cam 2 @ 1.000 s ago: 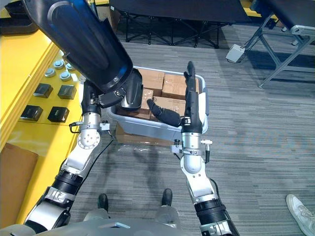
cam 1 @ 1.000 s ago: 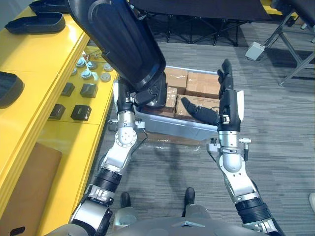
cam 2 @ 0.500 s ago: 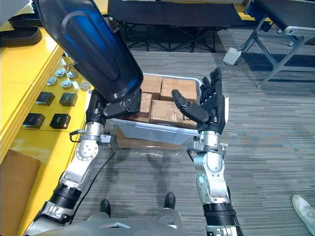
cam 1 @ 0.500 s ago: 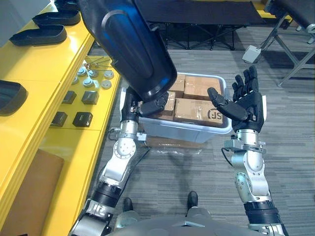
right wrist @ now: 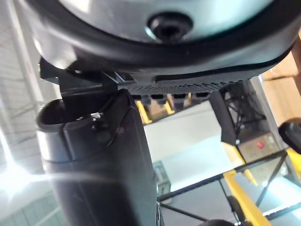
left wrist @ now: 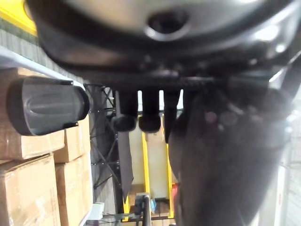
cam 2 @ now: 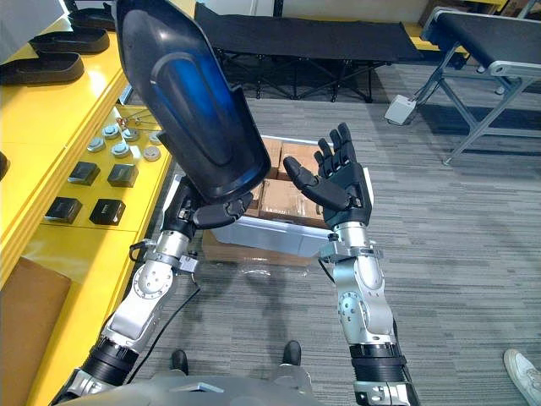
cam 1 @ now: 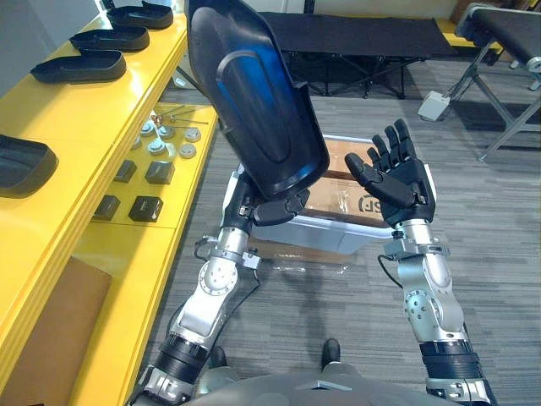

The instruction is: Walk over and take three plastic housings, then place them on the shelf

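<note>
Long yellow shelf (cam 1: 84, 118) left of the bin (cam 1: 325, 239), carrying more dark housings (cam 1: 80, 66). Large black housing (cam 1: 254, 101) upright above the bin's left end, clamped at its lower edge by the curled left robot hand (cam 1: 277, 209). Grey bin on the floor (cam 1: 490, 254), packed with cardboard boxes (cam 1: 338, 199). Above the bin's right end, right robot hand (cam 1: 399, 184), fingers spread apart, empty. On the shelf, small black blocks (cam 1: 145, 207).

Glossy black plastic housing (cam 1: 254, 101)

Both head eyes look steeply down, sharing the glossy black plastic housing (cam 1: 254, 93); wrist cameras peer closely along left hand (left wrist: 150, 117) and right hand (right wrist: 99, 179).
</note>
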{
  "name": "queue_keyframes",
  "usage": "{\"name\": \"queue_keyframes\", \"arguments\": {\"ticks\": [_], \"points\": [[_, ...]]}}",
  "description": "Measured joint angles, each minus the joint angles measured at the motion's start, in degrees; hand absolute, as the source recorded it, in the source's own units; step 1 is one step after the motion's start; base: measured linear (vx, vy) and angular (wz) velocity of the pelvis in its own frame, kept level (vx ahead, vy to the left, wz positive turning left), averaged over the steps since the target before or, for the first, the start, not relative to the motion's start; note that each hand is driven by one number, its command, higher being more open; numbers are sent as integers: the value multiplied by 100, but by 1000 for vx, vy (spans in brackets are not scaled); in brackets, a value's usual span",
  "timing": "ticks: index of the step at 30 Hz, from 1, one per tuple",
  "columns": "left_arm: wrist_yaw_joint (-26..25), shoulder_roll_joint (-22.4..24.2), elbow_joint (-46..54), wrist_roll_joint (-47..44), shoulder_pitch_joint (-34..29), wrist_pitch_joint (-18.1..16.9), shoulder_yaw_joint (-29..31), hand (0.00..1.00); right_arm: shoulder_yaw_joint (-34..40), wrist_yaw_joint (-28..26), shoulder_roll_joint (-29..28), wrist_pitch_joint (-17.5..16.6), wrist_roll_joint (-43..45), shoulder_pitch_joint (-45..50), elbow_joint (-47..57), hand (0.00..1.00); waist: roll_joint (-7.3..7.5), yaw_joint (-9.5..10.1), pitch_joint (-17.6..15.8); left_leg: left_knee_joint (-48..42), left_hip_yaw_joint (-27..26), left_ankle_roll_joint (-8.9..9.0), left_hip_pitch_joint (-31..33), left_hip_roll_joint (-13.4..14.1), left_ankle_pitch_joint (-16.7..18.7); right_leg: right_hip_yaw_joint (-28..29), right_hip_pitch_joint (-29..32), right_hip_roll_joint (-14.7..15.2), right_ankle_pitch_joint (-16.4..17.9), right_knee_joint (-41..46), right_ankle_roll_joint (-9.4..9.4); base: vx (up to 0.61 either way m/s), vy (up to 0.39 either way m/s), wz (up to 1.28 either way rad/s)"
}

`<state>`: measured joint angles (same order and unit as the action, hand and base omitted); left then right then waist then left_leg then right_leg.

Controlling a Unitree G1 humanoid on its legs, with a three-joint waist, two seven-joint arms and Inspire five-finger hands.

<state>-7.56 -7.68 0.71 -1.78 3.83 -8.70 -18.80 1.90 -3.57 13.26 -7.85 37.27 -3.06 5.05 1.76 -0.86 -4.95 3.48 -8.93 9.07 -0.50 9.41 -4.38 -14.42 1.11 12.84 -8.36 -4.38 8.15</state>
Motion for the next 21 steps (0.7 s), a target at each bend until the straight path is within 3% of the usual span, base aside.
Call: {"name": "queue_keyframes", "arguments": {"ticks": [7, 18, 21], "points": [[42, -4, -2, 18, 2, -4, -151, 0, -127, -96, 7, 310, 0, -383, -300, 100, 51, 54, 100, 111, 63, -5, -9, 0, -90, -72, -12, -1, 0, 0, 0, -4, -2, 4], [2, -144, -221, 75, 0, -7, -435, 0, -490, -227, 84, 1173, -5, -1144, -1034, 100, 109, 88, 137, 124, 141, -7, -5, -1, -131, -126, -64, -1, -6, -3, 5, -7, -3, 3], [-7, -234, -371, 76, 0, -3, -502, 0, -563, -333, 219, 1363, -9, -1254, -1264, 100, 143, 180, 153, 121, 156, -7, 6, -1, -131, -136, -66, -1, -6, -5, 5, -3, -2, 1]]}}
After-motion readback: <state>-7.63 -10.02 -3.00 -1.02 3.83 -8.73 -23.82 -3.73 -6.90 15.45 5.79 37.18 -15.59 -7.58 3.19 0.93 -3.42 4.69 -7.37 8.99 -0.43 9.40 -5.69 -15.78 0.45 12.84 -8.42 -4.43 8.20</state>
